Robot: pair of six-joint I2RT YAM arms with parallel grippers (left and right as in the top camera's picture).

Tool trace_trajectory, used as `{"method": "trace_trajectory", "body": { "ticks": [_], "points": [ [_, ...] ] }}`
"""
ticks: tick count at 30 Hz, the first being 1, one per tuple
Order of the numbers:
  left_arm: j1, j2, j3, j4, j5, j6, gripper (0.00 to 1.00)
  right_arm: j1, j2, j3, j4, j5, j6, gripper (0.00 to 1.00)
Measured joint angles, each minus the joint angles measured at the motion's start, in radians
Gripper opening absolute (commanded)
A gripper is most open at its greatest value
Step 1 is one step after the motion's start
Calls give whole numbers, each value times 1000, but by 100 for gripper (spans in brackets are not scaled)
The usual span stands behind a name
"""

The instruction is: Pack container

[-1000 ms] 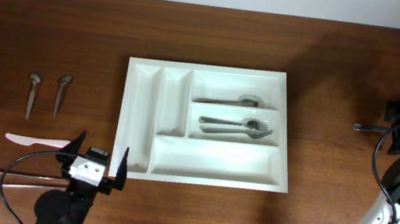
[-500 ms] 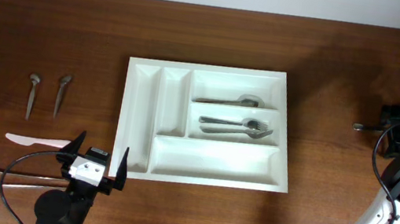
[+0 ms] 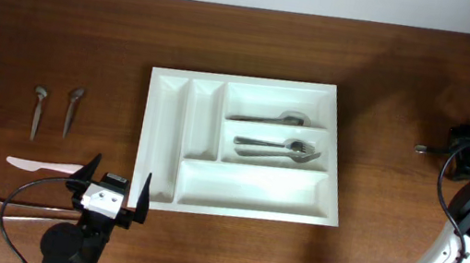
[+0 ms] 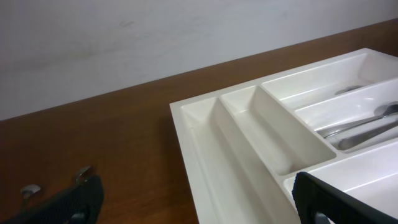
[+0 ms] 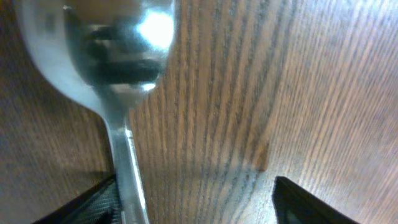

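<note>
Left gripper (image 3: 115,191) being held spread near front table edge, just beside container (image 3: 245,189). Right gripper (image 5: 193,202) closing at right edge, spoon (image 5: 121,56) handle between fingers.

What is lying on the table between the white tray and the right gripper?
In the overhead view, one spoon lies there, close by the right gripper. Otherwise the table is bare wood up to the tray.

Two small spoons (image 3: 37,109) lie side by side just above the pink knife (image 3: 41,164). Two long metal pieces (image 3: 41,208) lie just below the pink knife, all on the brown wooden table (image 3: 226,252).
</note>
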Motion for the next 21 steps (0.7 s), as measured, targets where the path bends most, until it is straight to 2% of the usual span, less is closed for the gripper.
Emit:
{"method": "trace_trajectory", "body": {
  "ticks": [3, 6, 13, 21],
  "points": [
    [0, 0, 0, 0, 0, 0, 99, 0, 0, 0, 0, 10, 1, 63],
    [0, 0, 0, 0, 0, 0, 99, 0, 0, 0, 1, 16, -1, 50],
    [0, 0, 0, 0, 0, 0, 99, 0, 0, 0, 8, 23, 2, 42],
    [0, 0, 0, 0, 0, 0, 99, 0, 0, 0, 27, 24, -1, 21]
  ]
}}
